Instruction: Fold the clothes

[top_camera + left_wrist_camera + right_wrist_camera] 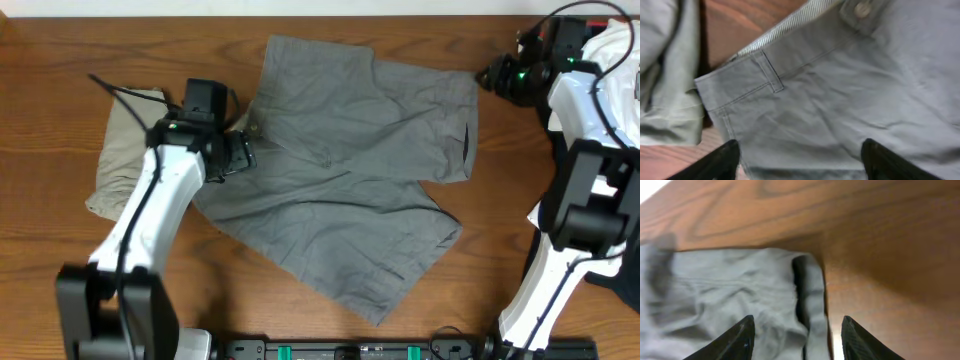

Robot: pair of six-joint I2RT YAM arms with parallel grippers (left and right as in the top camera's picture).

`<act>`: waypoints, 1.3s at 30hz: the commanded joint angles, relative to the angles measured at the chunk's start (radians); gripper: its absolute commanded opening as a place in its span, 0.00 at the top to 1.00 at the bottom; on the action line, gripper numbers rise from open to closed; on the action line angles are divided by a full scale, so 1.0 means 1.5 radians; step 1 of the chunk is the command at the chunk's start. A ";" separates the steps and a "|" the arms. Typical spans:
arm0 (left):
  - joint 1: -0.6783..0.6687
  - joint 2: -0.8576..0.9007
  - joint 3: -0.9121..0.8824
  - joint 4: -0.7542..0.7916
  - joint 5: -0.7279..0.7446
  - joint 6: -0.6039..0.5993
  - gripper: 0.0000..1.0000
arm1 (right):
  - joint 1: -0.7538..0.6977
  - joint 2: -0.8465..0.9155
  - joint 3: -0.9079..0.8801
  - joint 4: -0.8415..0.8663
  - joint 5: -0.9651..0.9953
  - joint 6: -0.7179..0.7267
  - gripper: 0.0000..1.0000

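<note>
Lying spread at table (60,60) centre: grey shorts (350,170). Khaki shorts (125,150) bunched just left of them. Left gripper (800,150) over grey waistband, fingers spread, empty. Right gripper (797,322) at far right corner of grey shorts, fingers apart.

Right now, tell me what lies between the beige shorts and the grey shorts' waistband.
Bare wooden table, a strip between the beige shorts and the grey shorts; the left wrist view shows it. Overhead, the left arm mostly hides it.
</note>
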 commanded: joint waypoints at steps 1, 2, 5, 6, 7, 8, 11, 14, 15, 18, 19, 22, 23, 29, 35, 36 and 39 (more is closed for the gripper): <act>0.001 0.051 -0.003 -0.002 -0.012 0.018 0.27 | 0.017 0.056 -0.009 0.028 -0.043 -0.009 0.45; 0.001 0.061 -0.003 -0.002 -0.012 0.018 0.28 | 0.018 0.065 -0.009 0.040 -0.058 -0.009 0.45; 0.001 0.095 -0.003 -0.002 -0.012 0.035 0.28 | 0.025 0.090 -0.009 0.085 -0.095 -0.006 0.47; 0.001 0.104 -0.003 -0.002 -0.011 0.036 0.28 | 0.028 0.093 -0.009 0.095 -0.094 0.001 0.48; 0.001 0.113 -0.003 -0.002 -0.010 0.036 0.28 | 0.031 0.096 -0.009 0.105 -0.093 0.004 0.53; 0.001 0.119 -0.003 -0.002 -0.009 0.041 0.28 | 0.032 0.096 -0.009 0.110 -0.093 0.004 0.56; 0.001 0.134 -0.003 -0.002 -0.005 0.048 0.28 | 0.032 0.096 -0.009 0.120 -0.093 0.007 0.74; 0.001 0.140 -0.003 -0.002 -0.005 0.048 0.28 | 0.027 0.096 -0.009 0.117 -0.091 0.017 0.77; 0.001 0.141 -0.003 -0.002 -0.005 0.048 0.28 | 0.024 0.096 -0.009 0.117 -0.091 0.017 0.82; 0.001 0.141 -0.003 -0.002 -0.005 0.048 0.28 | 0.009 0.094 -0.009 0.114 -0.091 0.017 0.85; 0.001 0.141 -0.003 -0.002 -0.005 0.048 0.28 | 0.002 0.093 -0.009 0.112 -0.091 0.017 0.85; 0.001 0.141 -0.003 -0.002 -0.005 0.048 0.28 | -0.029 0.088 -0.009 0.107 -0.088 0.017 0.87; 0.001 0.141 -0.003 -0.002 -0.005 0.048 0.28 | -0.038 0.086 -0.009 0.107 -0.088 0.017 0.87; 0.001 0.141 -0.003 -0.001 -0.005 0.048 0.28 | -0.076 0.086 -0.008 0.109 -0.120 0.021 0.87; 0.001 0.141 -0.003 0.000 -0.005 0.048 0.28 | -0.078 0.085 -0.008 0.132 -0.224 0.021 0.66; 0.001 0.141 -0.003 0.000 -0.005 0.048 0.28 | -0.077 0.085 -0.008 0.138 -0.236 0.021 0.65; 0.001 0.141 -0.003 0.000 -0.005 0.047 0.28 | -0.066 0.085 -0.008 0.138 -0.232 0.021 0.66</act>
